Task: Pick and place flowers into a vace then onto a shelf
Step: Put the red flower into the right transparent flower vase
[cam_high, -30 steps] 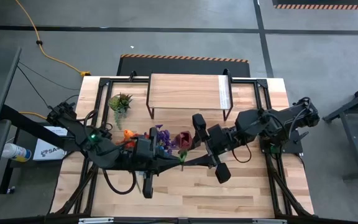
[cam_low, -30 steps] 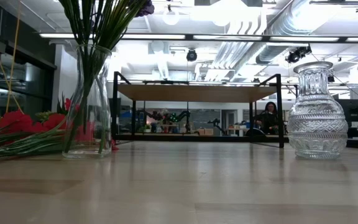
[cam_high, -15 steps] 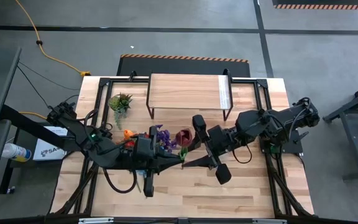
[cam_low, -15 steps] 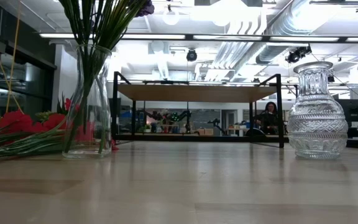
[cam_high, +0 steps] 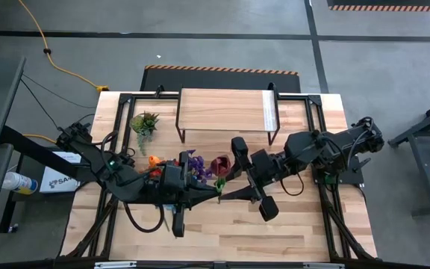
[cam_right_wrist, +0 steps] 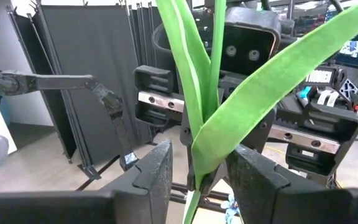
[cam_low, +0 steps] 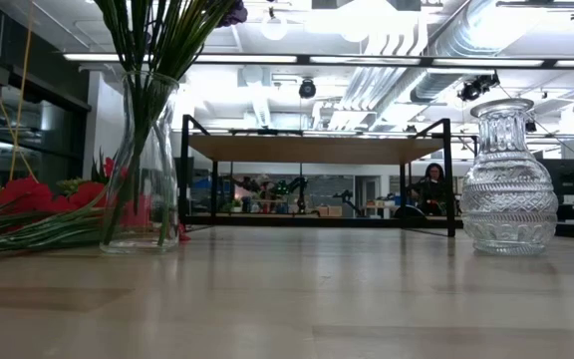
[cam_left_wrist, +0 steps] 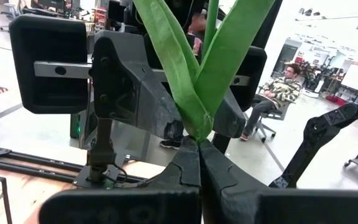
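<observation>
Right now both arms meet over the middle of the table [cam_high: 290, 232], their grippers facing each other around one green flower stem. Seen from above, the left gripper [cam_high: 216, 191] reaches in from about nine o'clock and the right gripper [cam_high: 224, 188] from about three o'clock, the two nearly touching at the table's centre. In the left wrist view the left gripper's fingers [cam_left_wrist: 188, 165] are pressed together on the stem [cam_left_wrist: 194, 118] just where its long leaves fork. In the right wrist view the right gripper's fingers [cam_right_wrist: 157, 168] stand partly apart with the same stem and leaves [cam_right_wrist: 210, 124] running up between them; whether the pads actually touch the stem cannot be told. The rest of the flowers [cam_high: 192, 166], with purple, red and orange blooms, sit bunched just at eleven o'clock of the grippers. In the low view a clear glass vase [cam_low: 140, 165] holds several green stems, red blooms [cam_low: 28, 194] lie flat on the wood beside it, and a second ribbed glass vase [cam_low: 509, 179] stands well apart with nothing in it. The shelf [cam_high: 226, 110] stands at twelve o'clock on the table, with a small spiky green plant [cam_high: 144, 122] off at ten o'clock.
</observation>
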